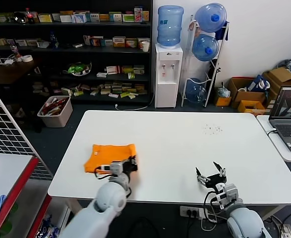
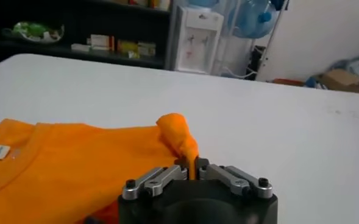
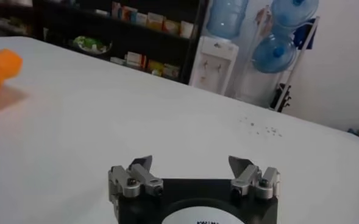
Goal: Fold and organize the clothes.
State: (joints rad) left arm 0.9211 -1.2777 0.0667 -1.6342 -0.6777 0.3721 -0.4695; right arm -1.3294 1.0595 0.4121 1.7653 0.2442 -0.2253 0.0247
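Left gripper is low over the near-left part of the white table, fingers clenched on a bunched corner of the orange T-shirt, pinched fold raised. Shirt lies folded flat on the table's left side. Right gripper is parked near the front edge, jaws spread, holding nothing.

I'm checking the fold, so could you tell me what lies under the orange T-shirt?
The orange T-shirt lies on the white table; whatever it covers is hidden. The left gripper pinches a raised corner. The right gripper waits open, apart.
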